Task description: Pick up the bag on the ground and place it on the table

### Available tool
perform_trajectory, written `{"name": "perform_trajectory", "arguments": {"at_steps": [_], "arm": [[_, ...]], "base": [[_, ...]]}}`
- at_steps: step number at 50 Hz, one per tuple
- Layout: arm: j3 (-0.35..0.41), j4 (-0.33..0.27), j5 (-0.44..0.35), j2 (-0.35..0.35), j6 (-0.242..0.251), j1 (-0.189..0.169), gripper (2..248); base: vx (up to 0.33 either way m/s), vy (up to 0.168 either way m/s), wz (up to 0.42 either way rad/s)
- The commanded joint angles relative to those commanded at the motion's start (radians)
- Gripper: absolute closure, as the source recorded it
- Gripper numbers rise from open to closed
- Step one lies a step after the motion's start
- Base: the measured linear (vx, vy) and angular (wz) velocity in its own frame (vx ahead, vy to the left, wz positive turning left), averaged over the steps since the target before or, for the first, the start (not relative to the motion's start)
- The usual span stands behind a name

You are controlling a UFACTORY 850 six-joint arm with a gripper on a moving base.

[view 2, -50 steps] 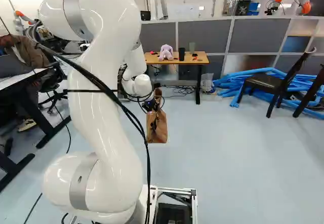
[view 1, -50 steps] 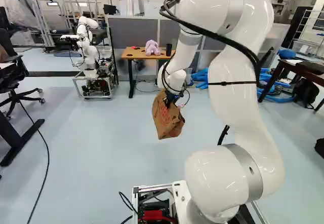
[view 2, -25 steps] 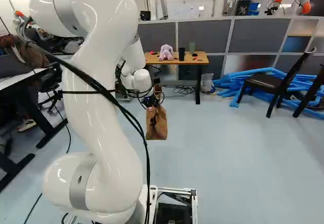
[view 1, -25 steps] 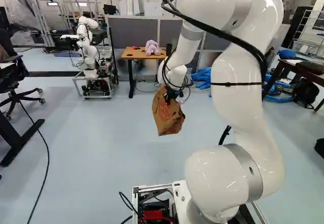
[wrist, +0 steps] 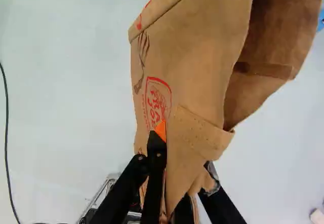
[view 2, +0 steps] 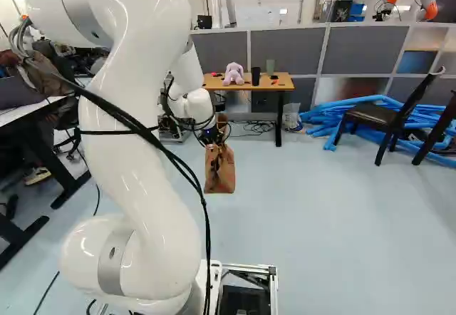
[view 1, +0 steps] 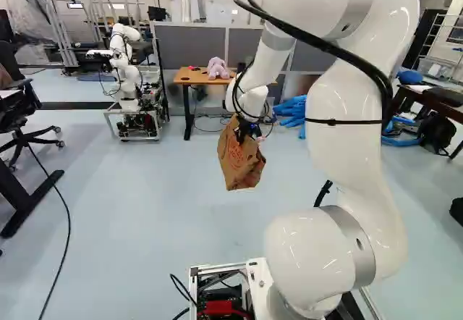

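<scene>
High above the floor, the gripper (view 1: pixel 248 129) is shut on the crumpled upper part of the brown paper bag (view 1: pixel 241 166), which hangs from it slightly tilted. In the right base view the bag (view 2: pixel 220 172) dangles nearer than the table (view 2: pixel 283 83). The wrist view has the gripper (wrist: pixel 186 155) with bag paper (wrist: pixel 202 46) pinched between its two fingers; folded paper covers part of the fingers. On the wooden table top sit a purple plush toy (view 2: pixel 234 73) and a black cup (view 2: pixel 256 76).
Grey partitions (view 2: pixel 285 50) stand behind the table. Another robot (view 1: pixel 126 74) is left of the table. Blue tubes (view 2: pixel 331 112) and a black chair (view 2: pixel 374 115) lie to its right. A desk (view 2: pixel 28 115) stands at the left of the right base view.
The arm's upper links have shifted and the gripper has risen a little, carrying the bag up with it. The base has not moved, and the grip looks the same.
</scene>
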State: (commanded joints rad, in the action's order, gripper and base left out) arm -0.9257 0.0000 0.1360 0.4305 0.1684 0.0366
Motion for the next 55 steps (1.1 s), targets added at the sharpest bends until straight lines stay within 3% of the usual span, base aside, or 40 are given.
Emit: {"name": "perform_trajectory", "arguments": {"at_steps": [55], "arm": [[-0.057, 0.000, 0.238, -0.101, 0.000, -0.003, 229]], "base": [[0.000, 0.000, 0.000]]}}
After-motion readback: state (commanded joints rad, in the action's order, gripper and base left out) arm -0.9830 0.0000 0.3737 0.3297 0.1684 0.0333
